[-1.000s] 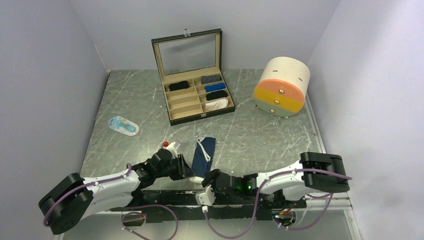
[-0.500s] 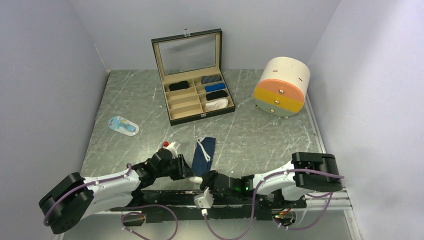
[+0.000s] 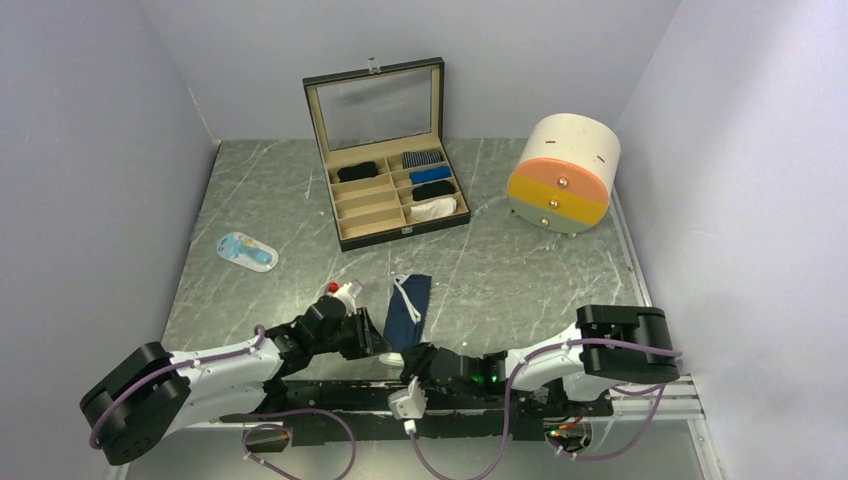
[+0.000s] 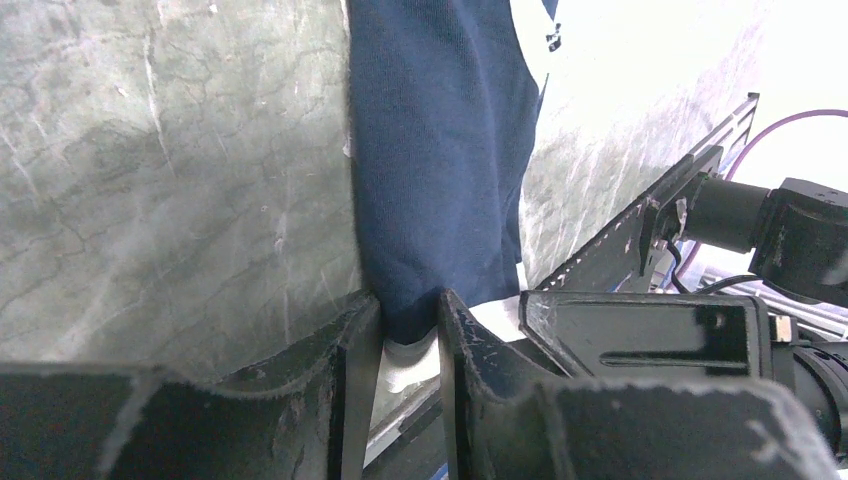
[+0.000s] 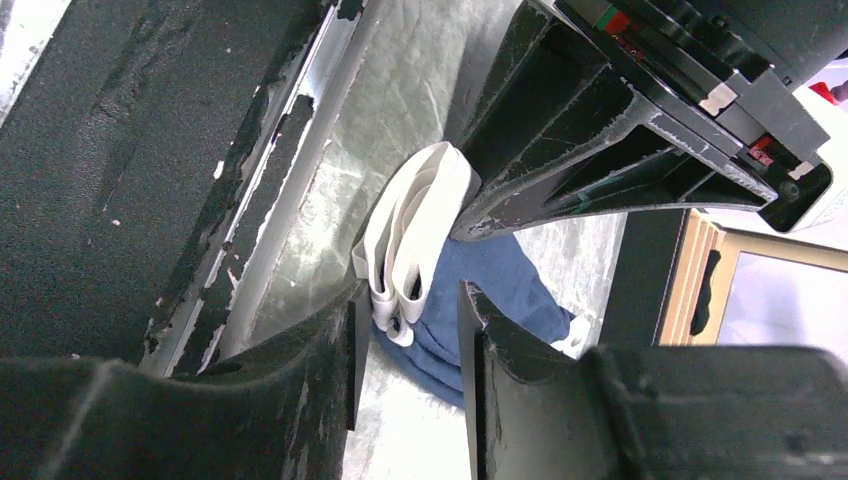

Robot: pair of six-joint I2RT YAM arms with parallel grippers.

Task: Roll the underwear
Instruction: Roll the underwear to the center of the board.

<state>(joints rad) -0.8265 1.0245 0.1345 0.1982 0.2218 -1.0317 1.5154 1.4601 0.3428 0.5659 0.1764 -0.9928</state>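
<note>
Right hand (image 5: pixel 412 300) edged left, jaws straddling the underwear (image 5: pixel 500 290).

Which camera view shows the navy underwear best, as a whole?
Top external: only there is the whole navy underwear visible. The left wrist view shows just its near end; the right wrist view, its folded white band and some blue cloth.

One open box (image 3: pixel 400 233) holds five rolled cloth bundles: two black bundles (image 3: pixel 357 171), one grey striped (image 3: pixel 422 158), one blue (image 3: pixel 430 174), one white (image 3: pixel 433 209) (four sit in its right column). In front of the box lies one navy garment (image 3: pixel 408 310). Right of the box stands one round drawer unit (image 3: pixel 565 150), left of it one blue-and-white packet (image 3: pixel 246 250). Two arms (image 3: pixel 215 370) reach in.
</note>
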